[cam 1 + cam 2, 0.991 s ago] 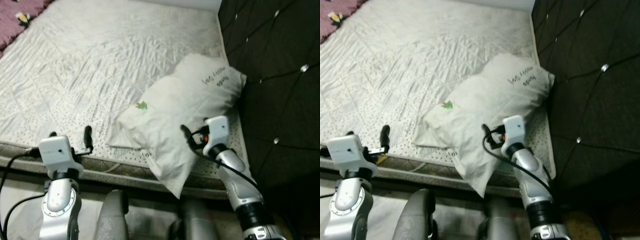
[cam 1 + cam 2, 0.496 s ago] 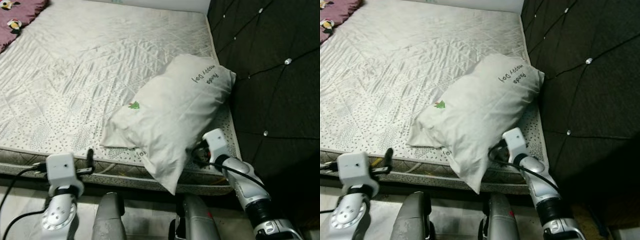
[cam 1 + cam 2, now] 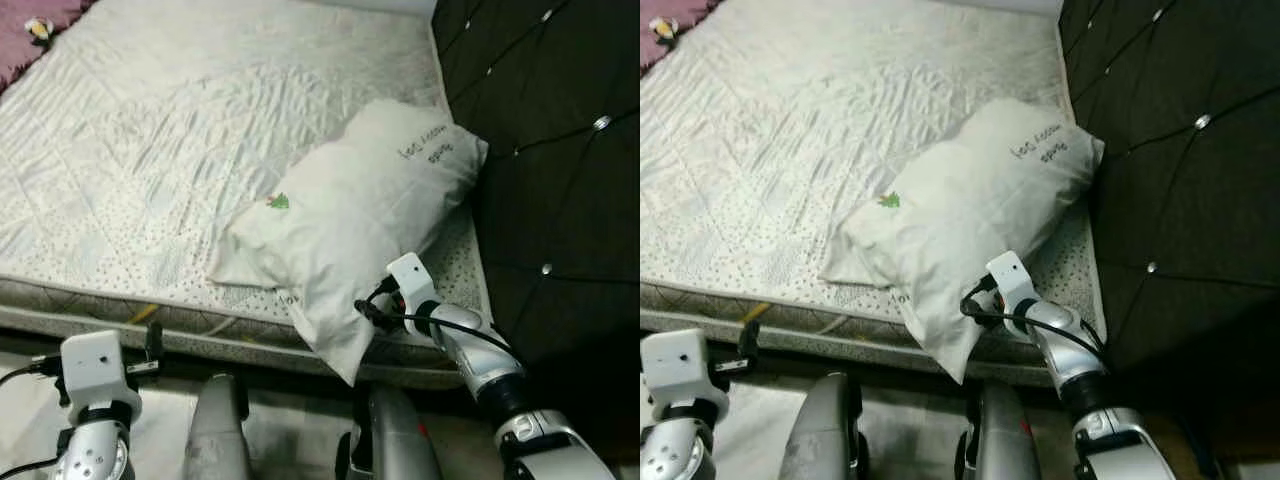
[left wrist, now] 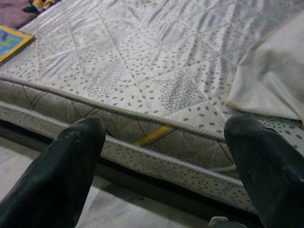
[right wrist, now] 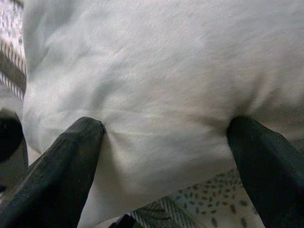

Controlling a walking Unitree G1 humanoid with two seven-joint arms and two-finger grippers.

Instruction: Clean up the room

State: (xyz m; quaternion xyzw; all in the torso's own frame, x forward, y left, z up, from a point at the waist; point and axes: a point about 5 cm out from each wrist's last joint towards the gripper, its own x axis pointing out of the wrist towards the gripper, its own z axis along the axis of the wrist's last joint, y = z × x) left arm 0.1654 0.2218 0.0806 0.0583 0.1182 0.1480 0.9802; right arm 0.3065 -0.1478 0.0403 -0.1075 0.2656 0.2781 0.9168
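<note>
A white pillow (image 3: 350, 225) with a small green print lies askew on the bare quilted mattress (image 3: 150, 160), its lower corner hanging over the bed's near edge. My right gripper (image 3: 364, 310) is at that overhanging end. In the right wrist view it is open (image 5: 166, 130), and both black fingers (image 5: 71, 156) press into the pillow cloth (image 5: 156, 71). My left gripper (image 3: 150, 345) hangs low in front of the mattress side, open (image 4: 164, 126) with nothing between its fingers.
A dark tufted headboard (image 3: 560, 130) rises along the bed's right side. A purple blanket (image 3: 25, 45) with a small toy lies at the far left. A yellow tag (image 4: 152, 135) sticks out of the mattress side. My legs (image 3: 220, 430) stand against the bed.
The camera has shifted. My right gripper came down off the top of the pillow to its overhanging end. My left arm sank from mattress level to below its edge.
</note>
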